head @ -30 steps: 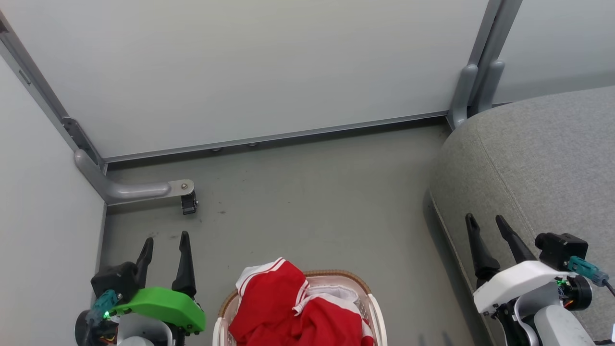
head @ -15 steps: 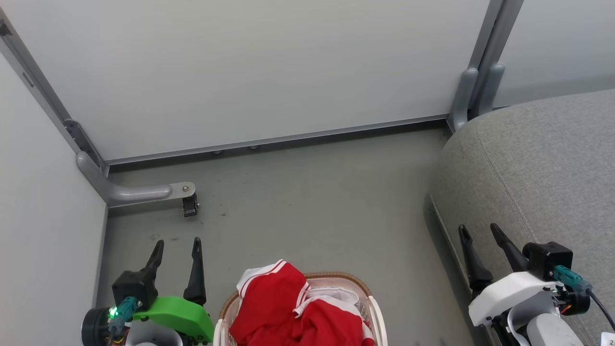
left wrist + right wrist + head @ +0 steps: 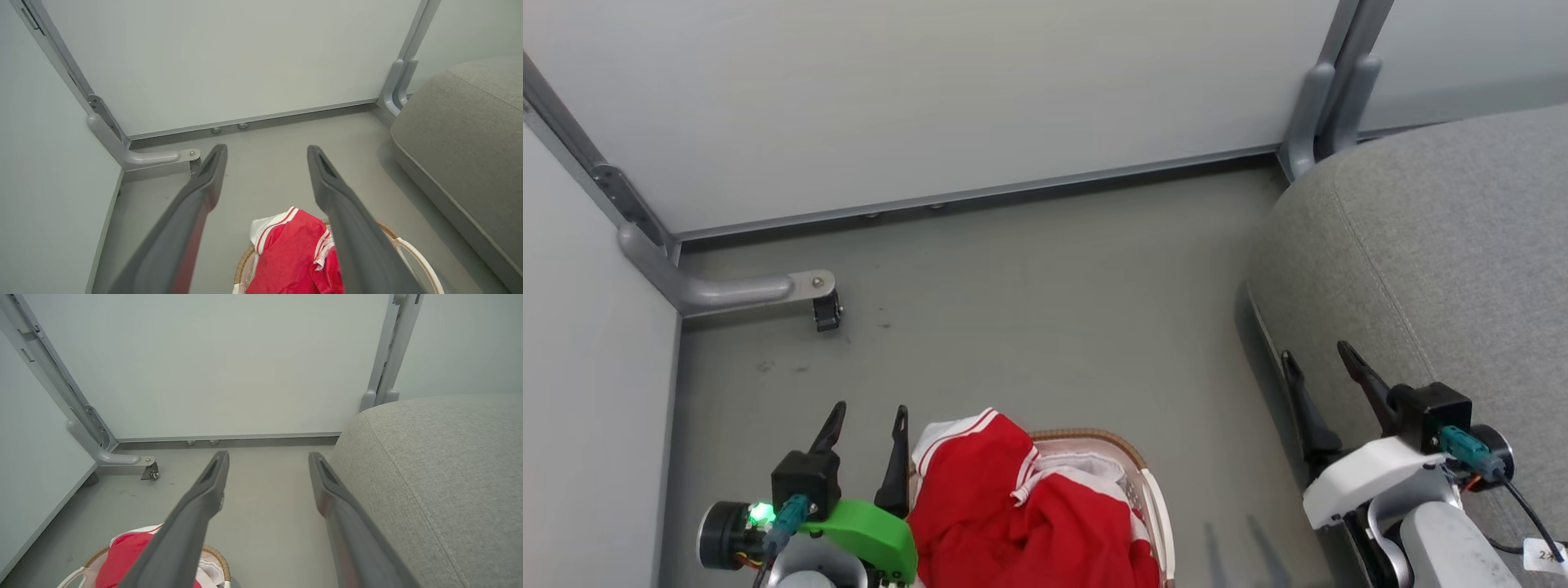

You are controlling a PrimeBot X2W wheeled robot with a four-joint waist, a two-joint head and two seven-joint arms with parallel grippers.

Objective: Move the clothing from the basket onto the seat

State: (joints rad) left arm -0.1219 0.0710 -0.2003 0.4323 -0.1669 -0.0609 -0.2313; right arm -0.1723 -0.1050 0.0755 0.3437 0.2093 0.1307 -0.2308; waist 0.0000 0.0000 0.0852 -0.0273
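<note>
The red clothing [image 3: 1021,514] with white striped trim is heaped in the cream basket [image 3: 1152,506] at the bottom middle of the head view, spilling over its far left rim. It shows again as clothing [image 3: 294,253] in the basket [image 3: 412,253] in the left wrist view, and low at the left as clothing [image 3: 122,555] in the right wrist view. My left gripper [image 3: 869,413] stands open just left of the basket, empty. My right gripper [image 3: 1318,355] is open and empty at the front edge of the grey seat [image 3: 1437,245].
White partition panels [image 3: 931,106] close off the back and the left side. A grey partition foot with a small caster [image 3: 825,312] juts onto the grey floor at the left. A grey post [image 3: 1327,90] stands at the seat's far corner.
The head camera has shifted, so the whole scene sits higher and a little further left. My left gripper has come right, close beside the basket. My right gripper has edged left along the seat's edge.
</note>
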